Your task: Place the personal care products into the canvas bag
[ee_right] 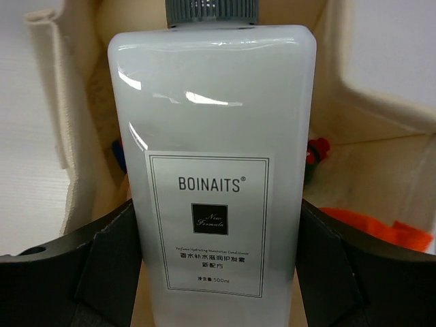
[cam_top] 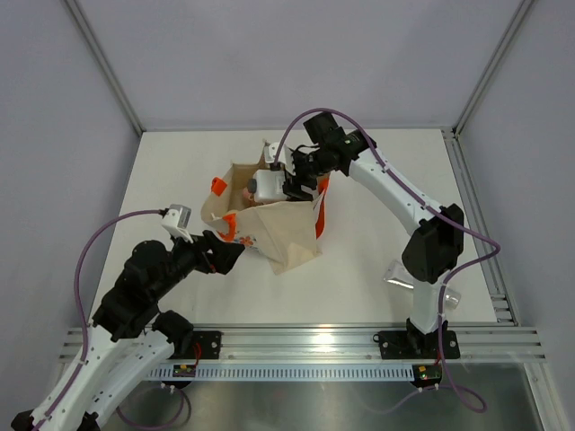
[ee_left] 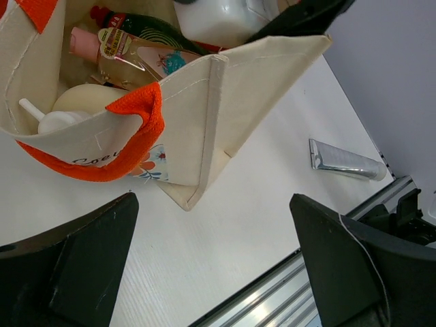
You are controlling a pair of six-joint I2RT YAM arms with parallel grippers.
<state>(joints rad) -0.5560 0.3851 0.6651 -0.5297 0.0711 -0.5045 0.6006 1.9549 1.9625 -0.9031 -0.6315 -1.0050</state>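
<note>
Between fingers of right end effector [ee_right: 218, 272]: white flat bottle [ee_right: 214, 170], gripped at both side edges, grey cap pointing away, printed label facing the wrist.
Beneath right end effector: canvas bag [cam_top: 287, 235], mouth open, bottle held at the opening.
Right end effector state: partly closed, clamped on the white flat bottle.
Ahead of left end effector [ee_left: 214, 272], inside the bag: pink bottle [ee_left: 129, 54], dark green bottle [ee_left: 146, 26] with red cap, beige bottle [ee_left: 85, 99].
Left end effector state: spread wide, gripping nothing, just short of the bag's near corner, above the bench [ee_left: 225, 231].
Right of left end effector: silver tube [ee_left: 344, 162], flat on the bench, apart from the bag.
</note>
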